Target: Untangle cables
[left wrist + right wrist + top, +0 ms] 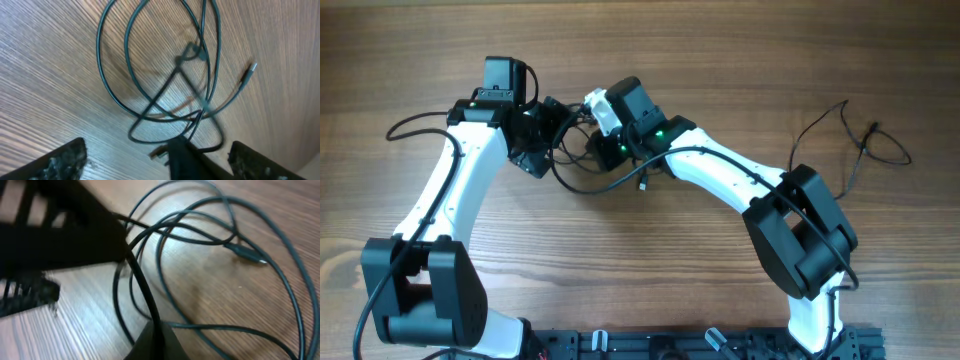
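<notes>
A tangle of thin black cables (582,186) lies on the wooden table between my two grippers. In the left wrist view the cables (150,95) form overlapping loops, and a silver-tipped plug (249,74) points away on the right. My left gripper (157,150) stands wide open over the near edge of the loops, holding nothing. Between its fingers (65,160) pokes the dark tip of the other gripper. My right gripper (155,337) is shut on one cable strand (140,285), which runs up from its tips. Another plug (247,254) lies among the loops.
A separate thin black cable (865,140) lies loose at the far right of the table. A thicker black wire (415,122) curves out from the left arm. The two grippers (570,135) sit almost touching.
</notes>
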Available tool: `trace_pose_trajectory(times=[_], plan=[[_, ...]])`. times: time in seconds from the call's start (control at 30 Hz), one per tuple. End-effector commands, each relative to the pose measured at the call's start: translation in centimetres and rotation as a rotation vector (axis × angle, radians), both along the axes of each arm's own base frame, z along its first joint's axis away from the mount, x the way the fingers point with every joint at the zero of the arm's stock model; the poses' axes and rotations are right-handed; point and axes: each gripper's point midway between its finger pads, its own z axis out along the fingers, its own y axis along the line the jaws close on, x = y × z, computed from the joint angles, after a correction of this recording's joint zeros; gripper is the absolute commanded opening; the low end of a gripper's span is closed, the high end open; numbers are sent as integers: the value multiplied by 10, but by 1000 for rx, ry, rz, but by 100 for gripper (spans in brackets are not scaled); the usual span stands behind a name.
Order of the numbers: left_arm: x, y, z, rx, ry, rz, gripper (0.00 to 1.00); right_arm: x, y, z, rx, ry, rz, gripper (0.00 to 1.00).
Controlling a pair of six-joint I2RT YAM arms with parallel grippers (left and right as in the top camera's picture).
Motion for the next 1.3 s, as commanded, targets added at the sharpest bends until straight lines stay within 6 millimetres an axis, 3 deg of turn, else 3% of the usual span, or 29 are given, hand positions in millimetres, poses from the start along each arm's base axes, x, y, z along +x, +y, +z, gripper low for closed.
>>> trace_pose_trajectory(times=[0.0,0.07,0.23,0.37,0.67,0.77,0.9,1.0,1.17,1.27], plan=[[5,8,-2,59,-29,-69,92,22,-6,23,81,39,-189,4],[2,8,-3,68,-26,-96,75,33,-11,26,123,89,-294,4],[3,7,-2,74,-37,-118,65,43,-20,29,162,134,-372,4],[5,3,-5,74,-41,-127,66,42,-19,29,165,140,-366,4],[20,-27,-32,72,-54,-201,68,41,-19,28,159,141,-365,4],[20,-29,-37,73,-45,-205,61,40,-20,26,150,141,-361,4],[22,-36,-22,70,-134,-369,70,42,-24,25,139,138,-371,4],[22,-36,-7,74,-179,-399,72,46,-31,23,132,146,-388,4],[22,-37,-5,75,-186,-399,73,49,-46,17,117,186,-411,4],[25,-37,-4,74,-195,-395,77,44,-44,19,151,232,-371,4]])
